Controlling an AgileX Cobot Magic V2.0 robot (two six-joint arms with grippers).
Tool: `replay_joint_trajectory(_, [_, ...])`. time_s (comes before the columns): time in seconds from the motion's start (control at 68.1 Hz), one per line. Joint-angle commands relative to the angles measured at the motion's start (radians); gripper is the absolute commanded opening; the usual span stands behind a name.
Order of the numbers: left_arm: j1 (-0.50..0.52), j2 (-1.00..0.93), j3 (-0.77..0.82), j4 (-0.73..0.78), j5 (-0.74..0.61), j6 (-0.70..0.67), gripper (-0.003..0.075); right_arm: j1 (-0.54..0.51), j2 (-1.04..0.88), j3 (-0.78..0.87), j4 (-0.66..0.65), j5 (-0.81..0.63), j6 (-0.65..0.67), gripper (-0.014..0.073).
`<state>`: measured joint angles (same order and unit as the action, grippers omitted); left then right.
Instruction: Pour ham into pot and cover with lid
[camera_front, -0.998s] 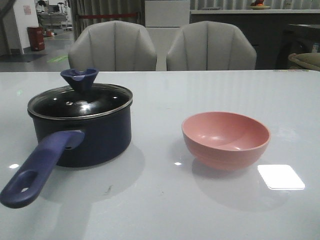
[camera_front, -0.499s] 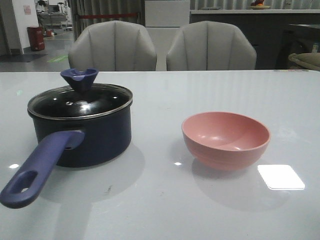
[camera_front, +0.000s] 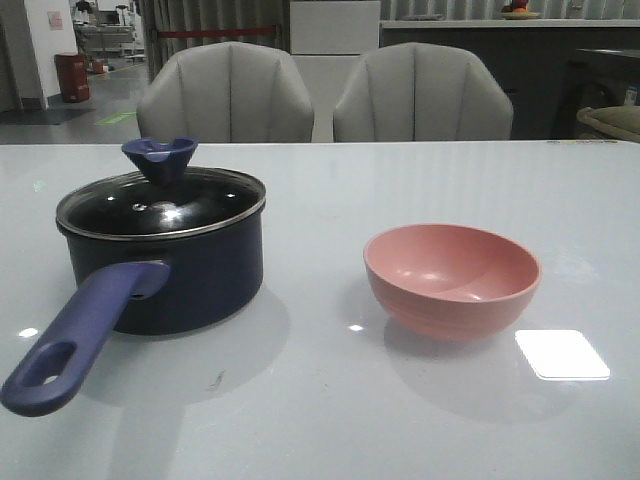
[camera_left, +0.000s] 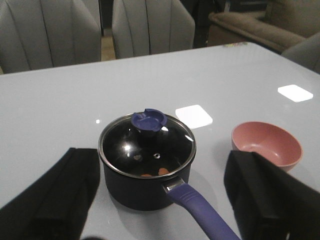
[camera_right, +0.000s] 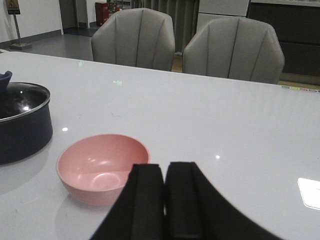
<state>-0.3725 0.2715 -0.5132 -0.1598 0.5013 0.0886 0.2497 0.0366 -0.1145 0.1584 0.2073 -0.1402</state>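
Pot (camera_front: 165, 265): left on the table (camera_front: 330, 420), handle toward the near left.
Lid (camera_front: 160, 200): seated on the pot, knob up.
Ham (camera_left: 155, 172): inside the pot, seen through the glass.
Bowl (camera_front: 452, 280): right of the pot, well apart.
Left gripper (camera_left: 160, 200): fingers spread wide, holding nothing.
Right gripper (camera_right: 165, 200): fingers pressed together, holding nothing.

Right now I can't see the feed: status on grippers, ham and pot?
Left gripper open, right gripper shut, both empty. Lid on pot, ham inside. Pink bowl empty.
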Motion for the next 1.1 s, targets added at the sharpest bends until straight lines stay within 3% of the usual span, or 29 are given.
replay_joint_trajectory(0.0, [-0.006,-0.083,0.055,-0.015,-0.15,0.002,0.0552,-0.004,0.01,-0.028,-0.001,-0.084,-0.009,0.0148])
replay_joint_trajectory(0.117, [-0.006,-0.133,0.113,-0.013,-0.191,0.002,0.0466,-0.004,0.01,-0.028,-0.001,-0.084,-0.009,0.0148])
replay_joint_trajectory(0.279, [-0.006,-0.137,0.121,-0.013,-0.196,0.002,0.0097,-0.004,0.01,-0.028,-0.001,-0.084,-0.009,0.0148])
replay_joint_trajectory(0.352, [-0.006,-0.137,0.121,-0.013,-0.196,0.002,0.0138,-0.004,0.01,-0.028,-0.001,-0.084,-0.009,0.0148])
replay_joint_trajectory(0.939, [-0.003,-0.137,0.152,0.024,-0.237,0.003,0.0133,-0.004,0.01,-0.028,-0.001,-0.084,-0.009,0.0148])
replay_joint_trajectory(1.086, [0.077,-0.143,0.226,0.108,-0.244,0.003,0.0133,-0.004,0.01,-0.028,-0.001,-0.084,-0.009,0.0148])
